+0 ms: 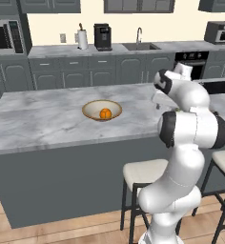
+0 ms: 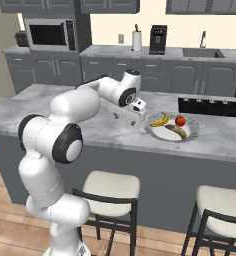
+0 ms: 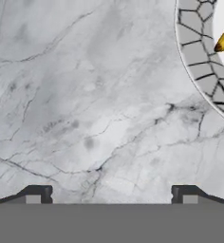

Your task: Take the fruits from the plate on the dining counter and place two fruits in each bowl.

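the worktop [image 2: 90, 131] is carrying a bowl [image 1: 102, 110] already holding one orange [image 1: 105, 113], and a plate [image 2: 155, 129] offering a banana [image 2: 160, 120] and red fruit [image 2: 180, 120]. the arm is reaching low, its pincer [image 3: 112, 193] hanging spread and empty just beside the plate.

My two base cameras sit behind my arm and look forward and down over the dining counter [image 1: 47, 119] toward the wall cabinets. The left one takes in the counter stretch holding a bowl [image 1: 102, 110]; the right one takes in the stretch holding the plate [image 2: 155, 131]. Both share the marble top. My hand camera looks down, close on the marble beside the plate's rim [image 3: 199, 61].
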Tool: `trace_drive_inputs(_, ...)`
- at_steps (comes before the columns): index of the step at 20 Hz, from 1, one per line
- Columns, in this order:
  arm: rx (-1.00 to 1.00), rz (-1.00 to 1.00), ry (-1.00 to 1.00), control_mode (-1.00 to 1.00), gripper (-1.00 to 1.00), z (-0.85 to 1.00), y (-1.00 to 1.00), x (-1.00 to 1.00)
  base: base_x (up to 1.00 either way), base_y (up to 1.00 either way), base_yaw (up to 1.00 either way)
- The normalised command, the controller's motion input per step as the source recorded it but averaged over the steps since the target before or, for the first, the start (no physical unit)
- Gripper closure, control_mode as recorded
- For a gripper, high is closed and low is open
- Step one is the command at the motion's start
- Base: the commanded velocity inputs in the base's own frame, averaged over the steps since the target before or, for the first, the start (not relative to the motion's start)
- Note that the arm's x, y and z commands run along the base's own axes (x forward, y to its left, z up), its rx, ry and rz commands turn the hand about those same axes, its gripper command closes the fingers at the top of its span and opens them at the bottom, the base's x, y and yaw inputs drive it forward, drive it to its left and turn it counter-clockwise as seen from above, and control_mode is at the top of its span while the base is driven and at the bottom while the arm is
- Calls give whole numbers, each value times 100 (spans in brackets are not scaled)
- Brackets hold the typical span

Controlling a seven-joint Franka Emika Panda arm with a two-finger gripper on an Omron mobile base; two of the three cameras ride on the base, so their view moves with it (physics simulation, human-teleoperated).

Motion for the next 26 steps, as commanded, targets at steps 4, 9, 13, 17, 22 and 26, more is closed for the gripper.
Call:
trace_drive_inputs(4,0,-14,0,-100,-100,0,-74,0,0,0,0)
trace_drive_inputs(9,0,-10,0,-100,-100,-15,-60,5,0,0,0)
trace_drive_inputs(13,-4,-10,-1,-100,-100,-18,-43,25,0,0,0)
trace_drive_inputs(17,-7,-12,-1,-100,-100,-3,-30,16,0,0,0)
trace_drive_inputs(22,-9,-11,0,-100,-100,-3,-20,21,0,0,0)
trace_drive_inputs(26,-7,-4,-4,-100,-100,-19,-6,33,0,0,0)
